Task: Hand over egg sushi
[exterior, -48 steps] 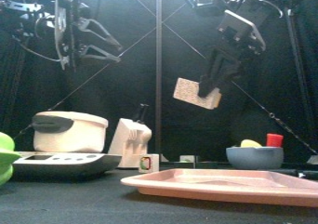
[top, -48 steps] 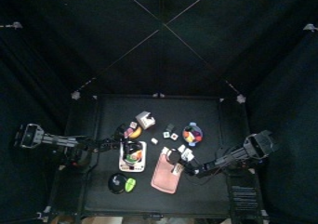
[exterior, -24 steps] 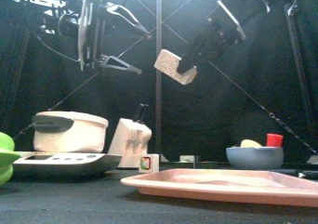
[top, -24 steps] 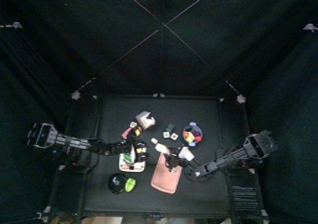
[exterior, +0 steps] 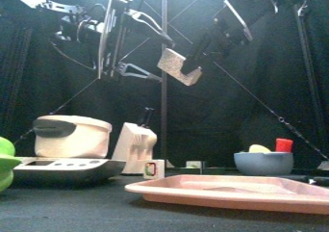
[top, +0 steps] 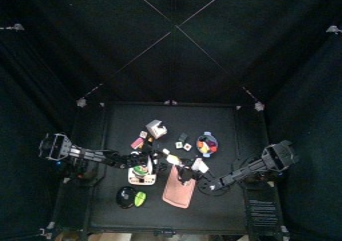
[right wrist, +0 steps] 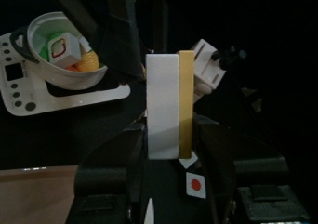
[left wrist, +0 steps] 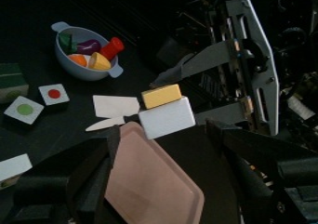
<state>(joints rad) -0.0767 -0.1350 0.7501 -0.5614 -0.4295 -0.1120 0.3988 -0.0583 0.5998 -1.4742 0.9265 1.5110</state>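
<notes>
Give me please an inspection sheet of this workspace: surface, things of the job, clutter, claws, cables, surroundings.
Surface: small black table, crowded, no spill seen.
Job's things: egg sushi, a white block with a yellow layer, held in the air above the pink tray.
Clutter: white pot on a scale, bowl of toy food, small toy sushi rolls, a green thing at the front left edge.
Claws: right claw shut on the egg sushi; left claw wide open, beside the sushi, not touching it.
Cables: bundles run along the right arm in the left wrist view; none seen on the table.
Surroundings: black curtains all around; no person seen.
</notes>
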